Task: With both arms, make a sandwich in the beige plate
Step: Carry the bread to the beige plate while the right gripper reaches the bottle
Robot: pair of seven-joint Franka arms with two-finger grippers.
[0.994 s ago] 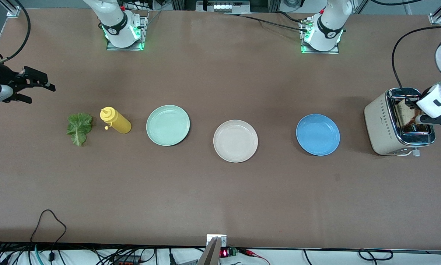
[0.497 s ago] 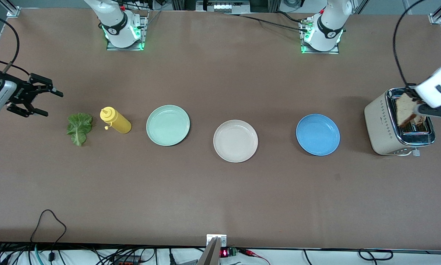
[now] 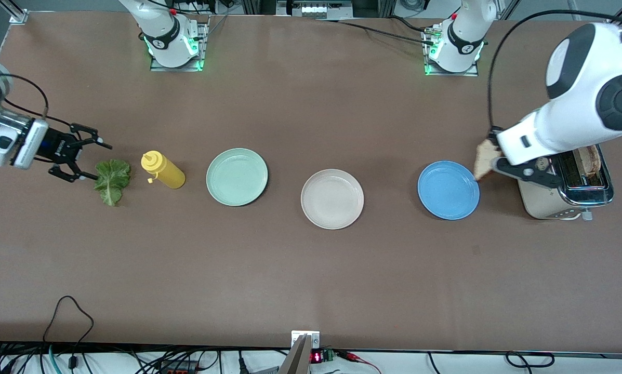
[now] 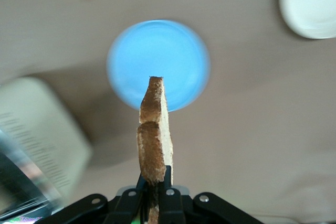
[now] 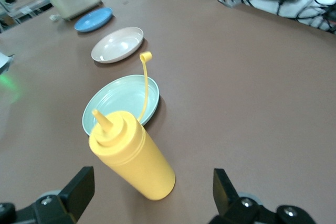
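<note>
L gripper clamped on 1 toast slice, R gripper wide open w/ nothing in it

Counting from my remote seat: 3 plates in a row, the beige plate in the middle w/ nothing on it, the mint plate toward the R arm's end, the blue plate toward the L arm's end. 2 toast pieces total, 1 held edge-up in the air between the blue plate and the toaster, the 2nd slice sitting in the toaster slot. 1 lettuce leaf flat on the table w/ the R gripper's fingers right at its edge, 1 yellow bottle just beside the leaf
</note>
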